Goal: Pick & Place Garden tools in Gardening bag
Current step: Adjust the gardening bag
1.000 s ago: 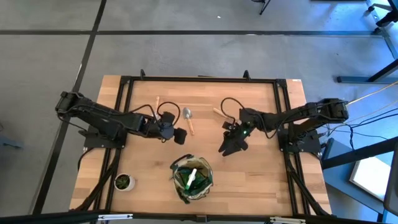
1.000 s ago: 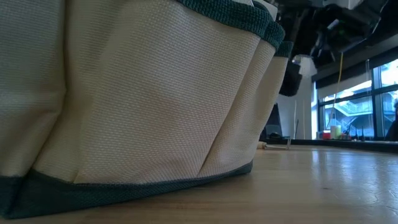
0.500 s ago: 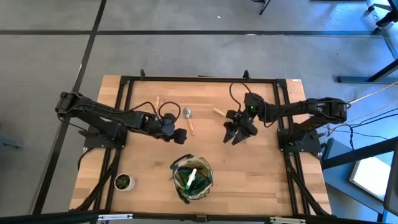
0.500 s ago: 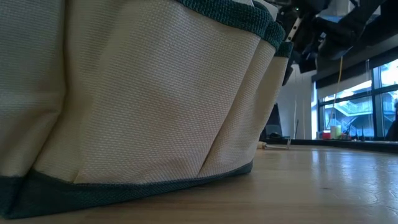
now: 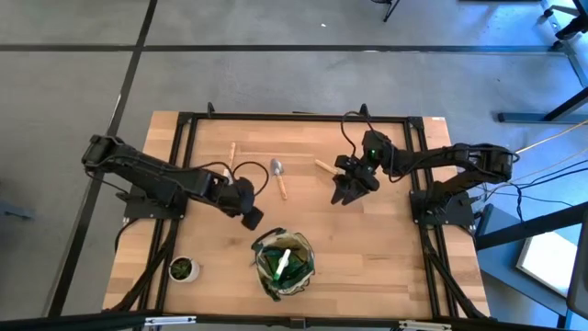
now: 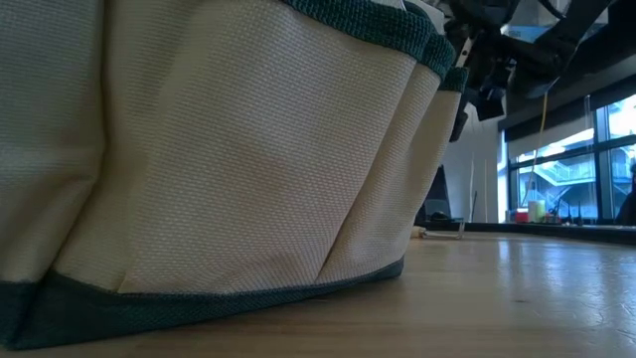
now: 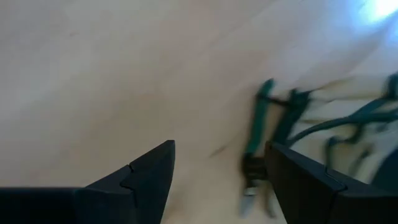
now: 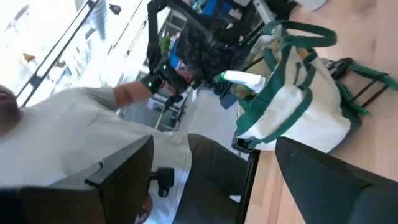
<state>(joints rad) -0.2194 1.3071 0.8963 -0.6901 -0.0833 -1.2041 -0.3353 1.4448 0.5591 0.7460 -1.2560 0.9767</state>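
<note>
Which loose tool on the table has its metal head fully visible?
The trowel at mid-table: grey scoop, wooden handle. The left tool shows only part of its head; the right one looks like a bare wooden handle.

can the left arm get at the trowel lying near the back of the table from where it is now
Probably yes. The trowel lies bare on the table, nothing on or against it. The left gripper hangs close by with open jaws, just nearer the gardening bag. The right gripper is off to the other side.

The gardening bag (image 6: 199, 159) fills the low view (edges cut off), hiding most of the table (image 6: 517, 288).
</note>
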